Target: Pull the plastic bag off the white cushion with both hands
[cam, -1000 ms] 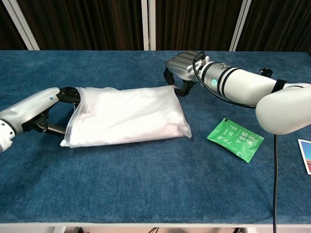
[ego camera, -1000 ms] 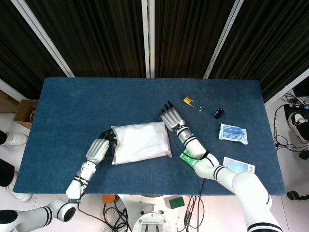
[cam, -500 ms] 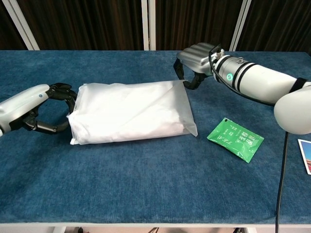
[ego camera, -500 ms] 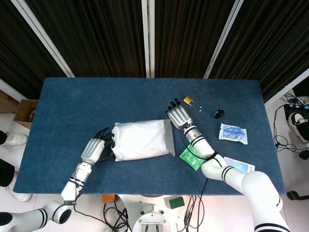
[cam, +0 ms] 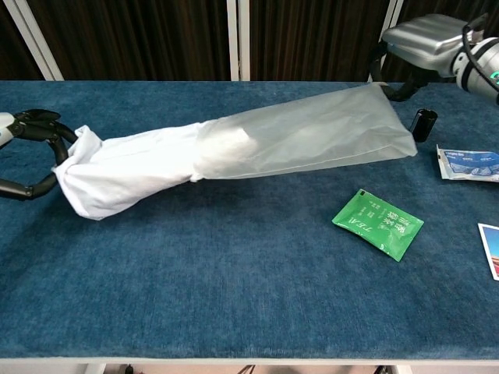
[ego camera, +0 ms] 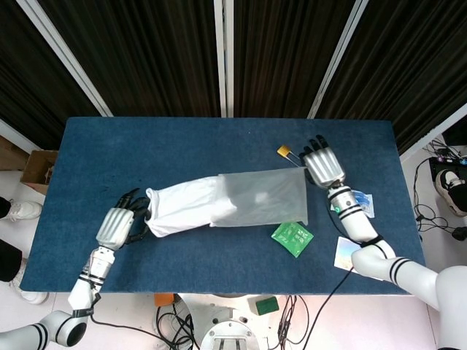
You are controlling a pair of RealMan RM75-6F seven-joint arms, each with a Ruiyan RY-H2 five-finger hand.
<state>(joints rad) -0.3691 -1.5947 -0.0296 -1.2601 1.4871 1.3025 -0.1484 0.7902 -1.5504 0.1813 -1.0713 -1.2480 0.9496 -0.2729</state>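
1. A table (ego camera: 219, 142) covered in blue cloth stands before dark curtains (ego camera: 160, 51) split by white posts.
2. Nearest the robot, on the right side, a green sachet (cam: 377, 223) lies flat on the cloth, with a card (cam: 490, 249) at the right edge beside it.
3. The cushion (cam: 129, 173) stretches across the middle, its left end bare and bunched, its right end inside the bag (cam: 312, 139).
4. The left hand (ego camera: 115, 226) grips the bunched left end of the cushion, fingers (cam: 40, 125) curled round it.
5. The bag is drawn out long to the right, covering only the right part of the cushion; the rest of the bag hangs slack and see-through.
6. The right hand (ego camera: 323, 166) holds the bag's far right corner, fingers (cam: 405, 87) closed on the plastic and raised above the table.
7. Just right of the bag a small black thing (cam: 422, 123) stands on the cloth, and a white-and-blue packet (cam: 469, 164) lies near it.
8. Beyond the bag's corner, a small yellow thing (ego camera: 284, 152) lies just beside the right hand.
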